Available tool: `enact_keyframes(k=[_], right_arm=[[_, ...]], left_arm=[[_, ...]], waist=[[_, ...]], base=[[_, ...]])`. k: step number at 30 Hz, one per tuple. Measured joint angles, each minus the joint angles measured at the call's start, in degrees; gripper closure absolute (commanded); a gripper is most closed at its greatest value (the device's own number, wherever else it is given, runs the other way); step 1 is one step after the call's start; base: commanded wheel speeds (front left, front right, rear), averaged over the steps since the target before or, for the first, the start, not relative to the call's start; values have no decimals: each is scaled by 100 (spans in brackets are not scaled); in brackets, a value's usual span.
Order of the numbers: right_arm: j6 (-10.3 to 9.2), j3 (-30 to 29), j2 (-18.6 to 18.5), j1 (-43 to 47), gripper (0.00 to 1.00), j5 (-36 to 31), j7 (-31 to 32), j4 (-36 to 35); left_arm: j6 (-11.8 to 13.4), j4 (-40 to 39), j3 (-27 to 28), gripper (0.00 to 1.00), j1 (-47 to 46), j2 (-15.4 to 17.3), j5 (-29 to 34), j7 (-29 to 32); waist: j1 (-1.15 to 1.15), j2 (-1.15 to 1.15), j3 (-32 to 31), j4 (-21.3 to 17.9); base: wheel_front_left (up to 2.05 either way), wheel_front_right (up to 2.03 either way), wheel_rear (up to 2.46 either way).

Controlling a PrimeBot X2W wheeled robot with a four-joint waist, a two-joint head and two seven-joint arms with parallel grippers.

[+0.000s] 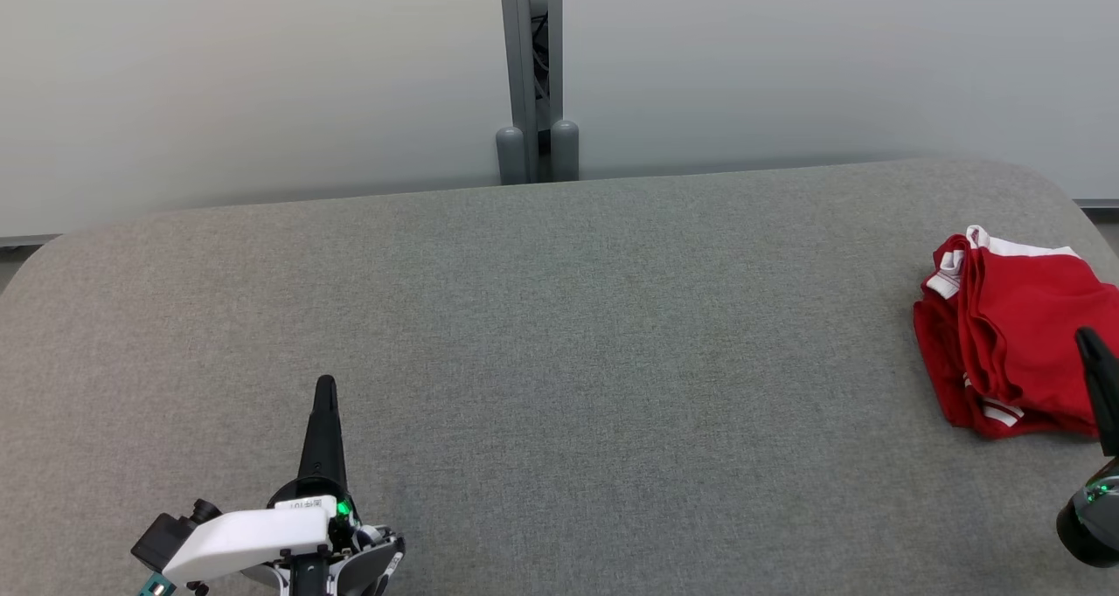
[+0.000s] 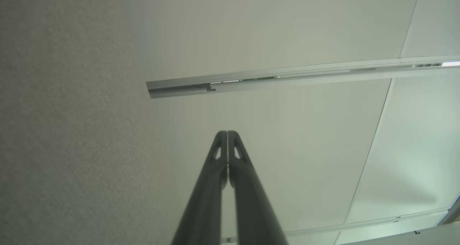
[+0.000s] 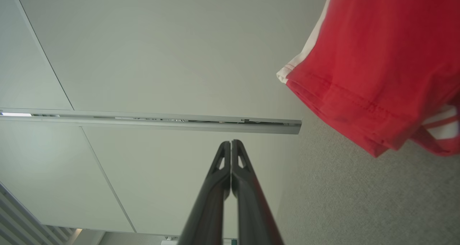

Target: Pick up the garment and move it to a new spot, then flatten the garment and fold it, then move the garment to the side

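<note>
I see the red garment (image 1: 1018, 316) folded at the right edge of the frame on the worktop (image 1: 559, 334). Left gripper (image 1: 325, 388) and right gripper (image 1: 1089, 343) are both closed and empty. The move-aside step looks finished to me, so next I'd just keep both arms clear.

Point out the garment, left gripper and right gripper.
garment (image 1: 1018, 334), head view, on the red top layer of the pile.
left gripper (image 1: 325, 384), head view, at the tip where the jaws meet.
right gripper (image 3: 230, 143), right wrist view, at the tip where the jaws meet.
</note>
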Motion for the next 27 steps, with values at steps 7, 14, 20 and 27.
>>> enact_keyframes(k=[7, 14, 20, 27], right_arm=[[0, 3, -1, 0, 100, 4, -1, 0], [0, 3, -2, 0, 100, 7, -1, 0], [0, 8, -3, 0, 100, 7, -1, 0], [0, 8, -3, 0, 100, 8, -2, 0]], left_arm=[[0, 0, 0, 100, 0, 0, 0, 0], [0, 0, 0, 100, 0, 0, 0, 0], [0, 0, 0, 100, 0, 0, 0, 0], [0, 1, 0, 100, 0, 0, 0, 0]], waist=[[0, 0, 0, 0], [0, 0, 0, 0], [0, 0, 0, 0], [0, 0, 0, 0]], base=[[0, 0, 0], [0, 0, 0], [0, 0, 0], [0, 0, 0]])
